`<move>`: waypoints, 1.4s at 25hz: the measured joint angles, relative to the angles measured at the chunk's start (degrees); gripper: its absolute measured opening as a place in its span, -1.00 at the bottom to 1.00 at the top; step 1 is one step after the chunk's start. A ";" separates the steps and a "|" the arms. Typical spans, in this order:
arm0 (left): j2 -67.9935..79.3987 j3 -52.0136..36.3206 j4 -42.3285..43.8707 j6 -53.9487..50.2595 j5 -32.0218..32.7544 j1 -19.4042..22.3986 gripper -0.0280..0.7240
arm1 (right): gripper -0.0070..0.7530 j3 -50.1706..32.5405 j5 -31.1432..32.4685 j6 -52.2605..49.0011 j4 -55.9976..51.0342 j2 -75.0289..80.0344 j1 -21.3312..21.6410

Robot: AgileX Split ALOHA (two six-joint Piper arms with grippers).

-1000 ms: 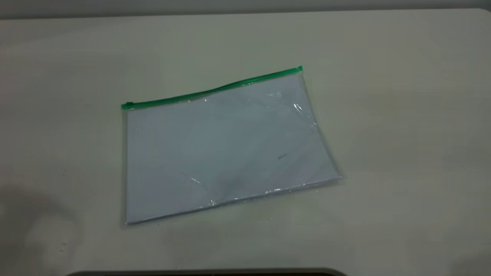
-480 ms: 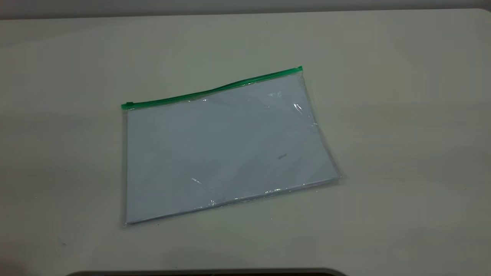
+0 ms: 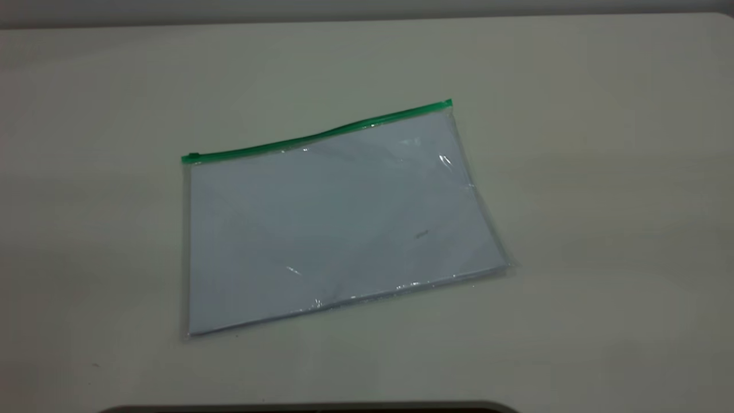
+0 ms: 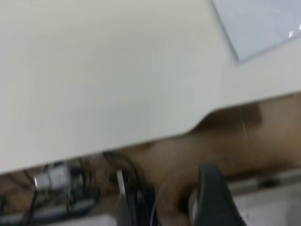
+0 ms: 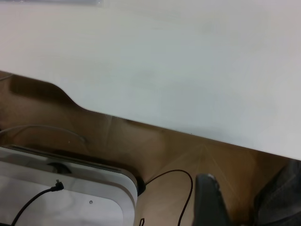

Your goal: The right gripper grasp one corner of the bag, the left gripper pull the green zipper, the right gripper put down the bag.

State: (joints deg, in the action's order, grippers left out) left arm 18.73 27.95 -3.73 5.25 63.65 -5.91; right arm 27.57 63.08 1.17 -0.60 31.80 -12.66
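Observation:
The bag (image 3: 338, 223) lies flat on the pale table (image 3: 602, 172), near the middle, with white sheets showing through the clear plastic. The green zipper (image 3: 315, 136) runs along its far long edge, with the small slider tab (image 3: 193, 156) at the left end. Neither gripper shows in the exterior view. A part of the left gripper (image 4: 214, 200) shows in the left wrist view, beyond the table's edge and far from the bag, whose corner (image 4: 263, 23) is in sight. A part of the right gripper (image 5: 210, 202) shows off the table edge too.
A dark rounded edge (image 3: 309, 408) lies along the near side of the table. Off the table's edge the wrist views show a wooden surface, cables (image 4: 61, 188) and a white device (image 5: 70, 188) with a black cord.
A faint shadow on the table's near left has faded away. The bag has not moved.

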 joint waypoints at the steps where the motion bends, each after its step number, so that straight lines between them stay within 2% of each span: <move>1: -1.83 0.00 0.00 0.00 0.05 0.00 0.39 | 0.33 0.00 0.00 0.00 0.00 0.00 0.00; 7: -13.09 0.00 0.00 0.00 0.58 0.00 0.39 | 0.33 0.00 -0.06 0.00 -0.12 -2.05 0.81; 14: -19.79 0.00 0.00 0.04 1.51 2.00 0.39 | 0.33 0.00 0.26 0.00 -0.47 -14.70 10.99; 17: -19.79 0.00 0.00 -0.01 1.58 2.25 0.39 | 0.33 0.00 0.51 0.00 -0.47 -22.46 12.95; 22: -19.79 0.00 0.00 -0.01 1.58 2.36 0.39 | 0.33 0.00 1.49 0.07 -0.51 -32.63 13.43; 28: -19.79 0.00 0.00 -0.01 1.58 4.87 0.39 | 0.33 0.00 1.58 0.07 -0.51 -32.73 13.43; 35: -19.79 0.00 0.00 -0.01 1.58 5.14 0.39 | 0.33 0.00 1.58 0.02 -0.51 -32.73 13.43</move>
State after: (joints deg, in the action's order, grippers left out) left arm -1.06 27.95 -3.73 5.24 65.23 -0.77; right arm 27.57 64.66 1.19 -1.12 -0.93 0.77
